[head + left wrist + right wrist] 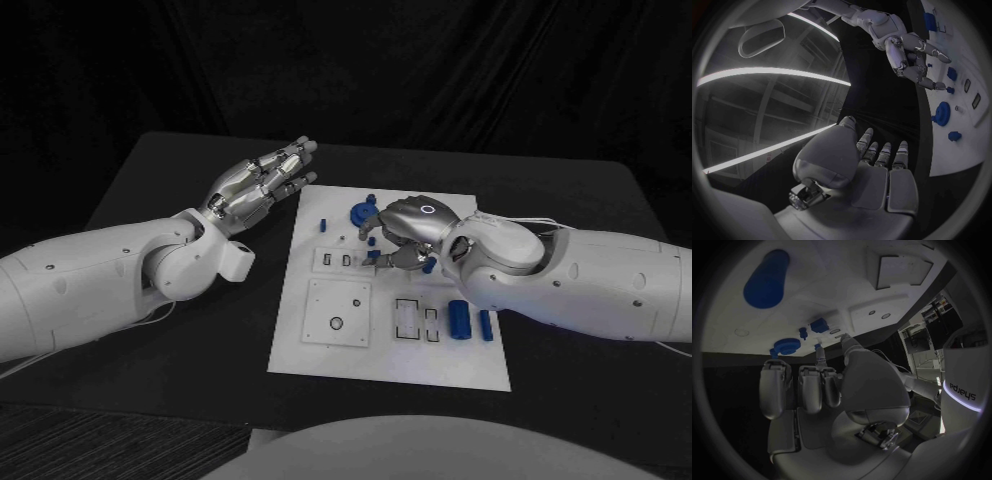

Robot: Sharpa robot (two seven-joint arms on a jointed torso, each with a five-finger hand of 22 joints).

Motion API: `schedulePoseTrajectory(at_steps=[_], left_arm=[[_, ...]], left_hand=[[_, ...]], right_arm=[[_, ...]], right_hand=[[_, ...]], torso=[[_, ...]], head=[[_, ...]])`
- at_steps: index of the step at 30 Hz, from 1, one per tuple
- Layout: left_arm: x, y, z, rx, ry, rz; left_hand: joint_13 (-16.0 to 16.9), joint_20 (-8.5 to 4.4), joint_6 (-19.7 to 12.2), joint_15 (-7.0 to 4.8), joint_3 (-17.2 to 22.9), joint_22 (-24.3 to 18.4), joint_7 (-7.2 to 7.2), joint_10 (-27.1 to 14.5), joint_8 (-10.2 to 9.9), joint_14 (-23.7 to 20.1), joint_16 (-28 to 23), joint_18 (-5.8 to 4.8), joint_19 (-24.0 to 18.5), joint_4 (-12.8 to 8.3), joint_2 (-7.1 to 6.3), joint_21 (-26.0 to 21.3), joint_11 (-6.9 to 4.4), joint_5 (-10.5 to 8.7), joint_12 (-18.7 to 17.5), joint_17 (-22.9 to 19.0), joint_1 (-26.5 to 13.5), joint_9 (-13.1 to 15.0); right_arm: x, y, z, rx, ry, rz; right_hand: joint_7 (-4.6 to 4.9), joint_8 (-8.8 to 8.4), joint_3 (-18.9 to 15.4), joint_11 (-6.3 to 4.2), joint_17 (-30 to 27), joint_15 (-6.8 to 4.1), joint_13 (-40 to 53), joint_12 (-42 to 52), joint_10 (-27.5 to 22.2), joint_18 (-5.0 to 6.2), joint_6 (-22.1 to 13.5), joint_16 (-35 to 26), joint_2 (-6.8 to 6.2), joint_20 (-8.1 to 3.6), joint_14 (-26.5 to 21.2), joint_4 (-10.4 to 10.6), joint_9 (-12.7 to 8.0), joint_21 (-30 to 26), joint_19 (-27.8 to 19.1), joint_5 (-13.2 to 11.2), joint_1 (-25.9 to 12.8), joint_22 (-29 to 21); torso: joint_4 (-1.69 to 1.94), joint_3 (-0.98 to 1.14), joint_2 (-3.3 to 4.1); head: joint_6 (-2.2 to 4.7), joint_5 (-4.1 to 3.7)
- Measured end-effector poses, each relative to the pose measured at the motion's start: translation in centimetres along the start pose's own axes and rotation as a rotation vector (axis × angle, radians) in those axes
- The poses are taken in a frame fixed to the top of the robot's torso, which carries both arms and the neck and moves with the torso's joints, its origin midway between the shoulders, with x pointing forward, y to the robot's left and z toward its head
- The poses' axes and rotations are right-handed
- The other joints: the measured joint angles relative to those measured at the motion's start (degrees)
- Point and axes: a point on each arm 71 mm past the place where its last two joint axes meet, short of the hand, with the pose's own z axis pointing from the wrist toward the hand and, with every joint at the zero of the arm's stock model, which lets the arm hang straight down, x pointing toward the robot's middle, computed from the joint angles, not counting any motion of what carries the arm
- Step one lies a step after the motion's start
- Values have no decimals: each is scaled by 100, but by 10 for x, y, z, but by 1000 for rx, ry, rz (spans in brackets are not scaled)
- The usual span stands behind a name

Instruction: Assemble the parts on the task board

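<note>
Task board (325, 345), right hand (404, 228) curled over it, left hand (260, 185) spread

Two bulky white arms are showing smooth, rounded shells dotted with small dark screws. The left hand (263, 182) and the right hand (407, 226) are gleaming silver, built of many jointed metal segments. A thin white cable is trailing along the right arm (577, 275) near its wrist.

The only readable text was an upside-down word, "sharpa", on a white panel (962, 396) in the right wrist view; nothing else was legible.
</note>
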Motion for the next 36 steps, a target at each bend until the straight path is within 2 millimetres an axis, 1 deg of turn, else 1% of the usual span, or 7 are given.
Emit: schedulePoseTrajectory(at_steps=[6, 8, 10, 23, 24, 27, 36], left_arm=[[0, 0, 0, 0, 0, 0], [0, 0, 0, 0, 0, 0], [0, 0, 0, 0, -1, 1], [-1, 0, 0, 0, -2, 2], [-1, 0, 0, 0, -2, 2], [-1, 0, 0, 0, -2, 2], [-1, 0, 1, 0, -1, 2]], left_hand=[[1, 0, 0, 0, 0, 1, 0, 0, 0, 0, 0, 0, 0, 0, 0, 0, 0, 0, 0, -3, 0, 0], [1, 0, 0, 0, 0, 1, 0, 0, 0, 0, 0, 0, 0, 0, 0, 0, 0, 0, 0, -4, 0, 0], [1, 0, 0, 0, 0, 1, 0, 0, 0, 0, 0, 0, 0, 0, 0, 0, 0, 0, 0, -5, 0, 0], [3, 0, 0, 0, 16, 1, 0, 0, 0, 0, 0, 0, 0, 16, 0, 0, 0, 0, 0, -4, 0, 0], [3, 0, 0, 0, 16, 1, 0, 0, 0, 0, 0, 0, 0, 16, 0, 0, 0, 0, 0, -4, 0, 0], [3, 0, 0, 0, 16, 2, 0, 0, 0, 0, 0, 0, 0, 16, 0, 0, 0, 0, 0, -3, 0, 0], [4, 0, 0, 0, 16, 2, 0, 0, 0, 0, 0, 0, 0, 16, 0, 0, 0, 0, 0, -2, 0, 0]], right_arm=[[-1, -5, -9, 13, 11, 0], [0, -8, -11, 21, 23, -2], [1, -10, -12, 28, 37, -5], [6, -18, -12, 59, 106, -23], [6, -18, -12, 60, 108, -24], [7, -18, -11, 61, 112, -26], [8, -19, -8, 66, 111, -28]], right_hand=[[33, 12, 89, 41, 0, 9, 5, 0, -1, 0, 109, 0, 46, 41, -8, -89, -35, 0, -1, 888, 98, 0], [45, 12, 122, 41, 0, 25, 5, 0, -1, 0, 121, 0, 47, 41, 8, -130, -35, 0, -1, 1061, 156, -1], [54, 12, 142, 53, 0, 24, 4, 0, -13, 0, 130, 0, 30, 41, 8, -192, -35, 0, -1, 1126, 200, -1], [54, 35, 151, 62, -1, 45, 4, 0, -22, -1, 129, 0, 16, 41, -12, -232, -32, 0, -1, 1126, 214, -1], [54, 57, 151, 62, -1, 45, 3, 0, -21, 0, 129, 0, 8, 44, -12, -232, -23, 0, 2, 1069, 222, -1], [54, 120, 118, 62, -1, 45, 3, 0, -21, -1, 129, 0, 8, 62, -13, -230, 30, 0, 20, 672, 222, -1], [75, 145, 118, 62, -1, 44, 3, 0, -21, -1, 150, 0, 8, 62, -13, -230, 48, 0, 20, 593, 222, -2]], torso=[[3, 1, -12], [3, 3, -17], [3, 7, -19], [0, 20, 4], [-2, 21, 5], [-4, 25, 6], [0, 21, 4]], head=[[0, 14], [0, 21], [0, 22], [0, 20], [0, 23], [0, 24], [0, 19]])
